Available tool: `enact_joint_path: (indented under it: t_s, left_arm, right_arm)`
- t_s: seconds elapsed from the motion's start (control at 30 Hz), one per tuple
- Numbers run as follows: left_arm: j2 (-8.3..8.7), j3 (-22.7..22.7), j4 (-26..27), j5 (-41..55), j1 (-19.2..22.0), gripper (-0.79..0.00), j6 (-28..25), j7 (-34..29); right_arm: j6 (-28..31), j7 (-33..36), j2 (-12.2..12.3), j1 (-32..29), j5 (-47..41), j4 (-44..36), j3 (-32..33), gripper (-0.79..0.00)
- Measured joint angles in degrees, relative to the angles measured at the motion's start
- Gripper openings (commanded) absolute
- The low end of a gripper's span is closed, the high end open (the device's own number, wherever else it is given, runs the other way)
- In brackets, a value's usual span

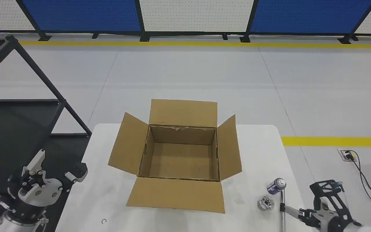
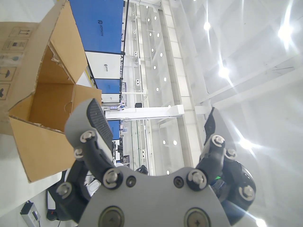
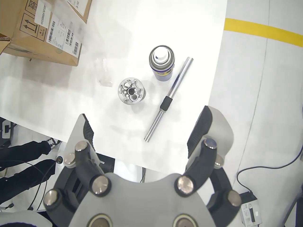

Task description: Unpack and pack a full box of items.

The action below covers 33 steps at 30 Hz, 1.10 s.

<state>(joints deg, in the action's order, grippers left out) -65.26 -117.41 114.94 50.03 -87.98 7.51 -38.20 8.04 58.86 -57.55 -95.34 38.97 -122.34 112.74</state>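
Open box (image 1: 179, 159) sits mid worktop (image 1: 255, 145), flaps out.
L fingers (image 2: 99, 119) wide apart, off the worktop's left side, near box. R fingers (image 3: 201, 124) wide apart too, at the near right corner, by a spray can (image 3: 162, 64) standing up, a round metal part (image 3: 131, 92) & a metal rod (image 3: 170, 95) lying just beside the can.

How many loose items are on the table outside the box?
At least 4, most clustered near the right gripper: an upright spray can, a round metal part, a metal rod lying flat; also a small dark ring near the table's front left. Open box flaps could hide others.
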Motion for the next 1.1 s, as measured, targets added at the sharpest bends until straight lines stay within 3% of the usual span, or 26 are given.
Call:
enact_joint_path:
  t_s: [0.33,0.5,0.63,0.73,1.03,1.1]
  left_arm:
    - [0.00,0.0,0.0,0.0,0.0,0.000,0.0,0.0]
    - [0.00,0.0,0.0,0.0,0.0,0.000,0.0,0.0]
    - [0.00,0.0,0.0,0.0,0.0,0.000,0.0,0.0]
    - [0.00,0.0,0.0,0.0,0.0,0.000,0.0,0.0]
    - [0.00,0.0,0.0,0.0,0.0,0.000,0.0,0.0]
    - [0.00,0.0,0.0,0.0,0.0,0.000,0.0,0.0]
  right_arm:
    - [-0.2,-0.2,0.0,-0.1,0.2,0.0,0.0,0.000]
    - [-10.3,-0.4,-0.2,0.8,8.8,-0.8,-4.3,0.000]
    - [-19.3,3.0,-0.2,5.3,16.7,1.9,-10.1,0.000]
    - [-22.9,5.7,-0.2,8.9,21.7,4.7,-14.4,0.000]
    - [-25.4,12.3,-0.6,18.3,29.0,13.5,-23.3,0.000]
    - [-25.3,13.2,-0.7,19.5,28.9,14.8,-23.8,-0.086]
